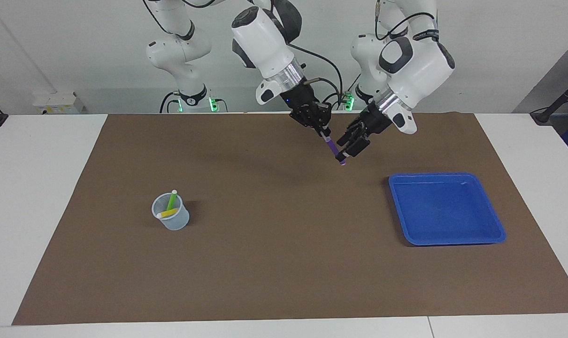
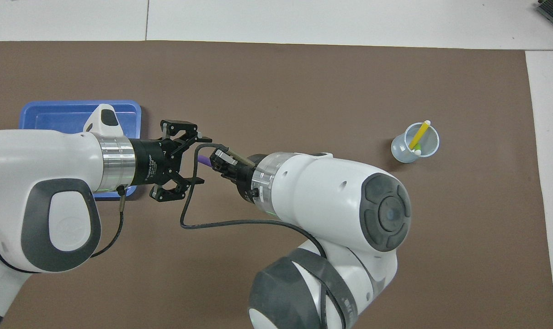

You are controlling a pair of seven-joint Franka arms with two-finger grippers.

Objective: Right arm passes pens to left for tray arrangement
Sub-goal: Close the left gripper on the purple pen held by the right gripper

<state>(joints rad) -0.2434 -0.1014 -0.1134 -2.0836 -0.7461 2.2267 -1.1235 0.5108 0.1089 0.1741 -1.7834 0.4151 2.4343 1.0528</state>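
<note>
right end effector [image 1: 325,133]: up over the brown mat [image 1: 274,263], clamped tight on the purple pen [image 1: 333,150], which slants down with its pale tip lowest
left end effector [image 1: 349,149]: fingers apart, sitting around the pen's lower end, not squeezing it that I can see
tray [image 1: 497,233]: blue, on the mat toward the left arm's end
cup [image 1: 177,224]: toward the right arm's end, green pen [image 1: 172,201] and yellow pen [image 1: 167,213] in it

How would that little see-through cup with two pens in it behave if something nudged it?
The cup looks thin and light, so it would probably slide easily on the brown mat. The green pen and yellow pen lean against its rim and stick out above it, so a firm push might tip it.
</note>
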